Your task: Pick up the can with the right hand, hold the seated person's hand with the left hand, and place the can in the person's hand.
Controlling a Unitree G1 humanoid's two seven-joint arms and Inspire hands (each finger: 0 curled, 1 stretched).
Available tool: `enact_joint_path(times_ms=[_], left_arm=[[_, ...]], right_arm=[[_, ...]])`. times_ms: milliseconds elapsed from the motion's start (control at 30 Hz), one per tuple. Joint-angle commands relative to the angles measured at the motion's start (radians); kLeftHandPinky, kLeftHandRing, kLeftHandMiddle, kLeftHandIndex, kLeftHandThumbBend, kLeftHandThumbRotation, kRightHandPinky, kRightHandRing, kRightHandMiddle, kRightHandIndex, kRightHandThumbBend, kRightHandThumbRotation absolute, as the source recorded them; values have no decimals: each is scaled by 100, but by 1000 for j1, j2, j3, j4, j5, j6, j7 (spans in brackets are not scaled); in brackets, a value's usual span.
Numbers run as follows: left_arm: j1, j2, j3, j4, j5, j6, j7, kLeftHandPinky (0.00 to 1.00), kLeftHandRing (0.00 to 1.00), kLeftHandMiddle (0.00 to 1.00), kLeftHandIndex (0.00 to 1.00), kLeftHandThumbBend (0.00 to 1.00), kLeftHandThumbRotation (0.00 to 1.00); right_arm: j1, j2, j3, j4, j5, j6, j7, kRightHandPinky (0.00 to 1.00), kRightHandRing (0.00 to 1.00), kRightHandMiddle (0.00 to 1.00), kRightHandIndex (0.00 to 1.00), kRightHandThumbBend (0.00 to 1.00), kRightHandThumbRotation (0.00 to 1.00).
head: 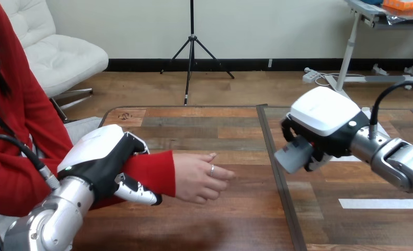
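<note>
My right hand (324, 123) hovers above the table's right half with its fingers curled round a grey can (293, 155). The can is tilted, and its lower end sticks out to the left below the hand. The person's hand (199, 178) reaches in from the left, resting low over the wooden table (225, 130), its fingers loosely bent and holding nothing. My left hand (102, 157) grips the person's red-sleeved forearm (152, 170) just behind the wrist, fingers over the top and thumb curled underneath. A gap of about a hand's width separates the can from the person's fingers.
A dark seam (277, 178) runs front to back across the table between the person's hand and the can. A white tape strip (382, 203) lies on the table at the right, under my right forearm.
</note>
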Motion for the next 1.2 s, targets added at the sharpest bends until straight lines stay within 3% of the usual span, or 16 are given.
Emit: enact_joint_path(times_ms=[0,733,1167], left_arm=[[-227,-54,14,-106,-29,-25,68,21,28,36,40,70,0],[-266,-82,6,-82,-36,-43,69,23,30,38,41,70,0],[-279,-99,-1,-73,-34,-51,77,24,30,39,41,71,0]], right_arm=[[-150,22,-30,-135,27,7,2,31,38,43,42,61,0],[-149,82,-42,-270,41,8,49,31,38,44,41,65,0],[-171,121,-44,-329,26,24,81,30,37,42,41,62,0]])
